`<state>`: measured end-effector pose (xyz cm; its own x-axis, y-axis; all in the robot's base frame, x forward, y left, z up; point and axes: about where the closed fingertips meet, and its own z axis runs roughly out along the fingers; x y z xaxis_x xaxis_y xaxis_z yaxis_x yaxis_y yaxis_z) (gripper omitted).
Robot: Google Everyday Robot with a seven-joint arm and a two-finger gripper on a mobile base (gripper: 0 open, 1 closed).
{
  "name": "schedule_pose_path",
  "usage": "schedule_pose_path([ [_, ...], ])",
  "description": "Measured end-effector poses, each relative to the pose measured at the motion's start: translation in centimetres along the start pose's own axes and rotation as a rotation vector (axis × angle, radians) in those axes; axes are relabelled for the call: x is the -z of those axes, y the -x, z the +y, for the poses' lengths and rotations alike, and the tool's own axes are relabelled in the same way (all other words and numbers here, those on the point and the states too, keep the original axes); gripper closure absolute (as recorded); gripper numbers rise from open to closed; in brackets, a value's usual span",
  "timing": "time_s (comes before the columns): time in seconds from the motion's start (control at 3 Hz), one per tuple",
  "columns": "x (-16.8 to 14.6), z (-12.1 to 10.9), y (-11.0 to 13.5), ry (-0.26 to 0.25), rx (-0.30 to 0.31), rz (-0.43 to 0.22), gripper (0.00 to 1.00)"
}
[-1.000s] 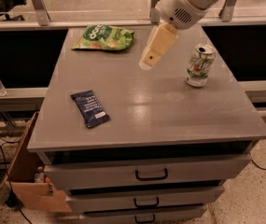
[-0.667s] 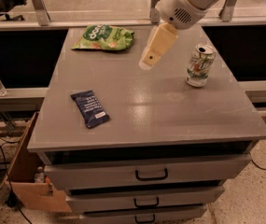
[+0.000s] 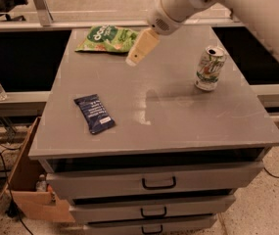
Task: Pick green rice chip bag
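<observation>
The green rice chip bag (image 3: 110,38) lies flat at the far left of the grey cabinet top (image 3: 178,111), light green with white lettering on a darker patch. My gripper (image 3: 133,60) hangs from the white arm (image 3: 178,6) coming in from the upper right. It points down and to the left, just right of the bag's right end and well above the surface. Nothing is in it.
A green-and-white soda can (image 3: 210,68) stands upright at the right side. A dark blue bar wrapper (image 3: 94,113) lies at the front left. Drawers with handles (image 3: 158,183) are below. A cardboard box (image 3: 29,190) sits on the floor to the left.
My gripper has moved left and slightly back, closer to the bag's right end. The bag, the can and the wrapper have not moved.
</observation>
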<state>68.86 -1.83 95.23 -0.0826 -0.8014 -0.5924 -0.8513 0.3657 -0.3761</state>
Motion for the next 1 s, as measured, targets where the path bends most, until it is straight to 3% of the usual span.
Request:
schedule_pose_path([
  [0.67,-8.9,-4.8,1.2,-0.100,-0.148,-0.081,0.00],
  [1.0,-12.2,-6.3,0.9,-0.124,-0.255,-0.110,0.00],
])
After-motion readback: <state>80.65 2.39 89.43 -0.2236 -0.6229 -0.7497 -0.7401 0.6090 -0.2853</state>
